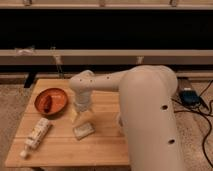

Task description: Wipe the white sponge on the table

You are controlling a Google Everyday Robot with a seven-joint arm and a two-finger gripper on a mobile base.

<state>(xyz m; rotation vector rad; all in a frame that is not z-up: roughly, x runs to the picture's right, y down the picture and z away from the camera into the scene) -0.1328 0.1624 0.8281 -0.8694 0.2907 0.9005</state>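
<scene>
The white sponge (83,130) lies flat on the table (60,152), a light wooden plank top, near its middle. My gripper (81,119) points straight down towards the sponge's top and is wide open above it, not touching it. The thick white arm (145,115) reaches in from the right and covers the table's right side.
A red bowl (51,101) with something dark in it sits at the table's back left. A white labelled bottle (37,134) lies at the front left. On the floor to the right are a blue device (189,96) and black cables (206,130).
</scene>
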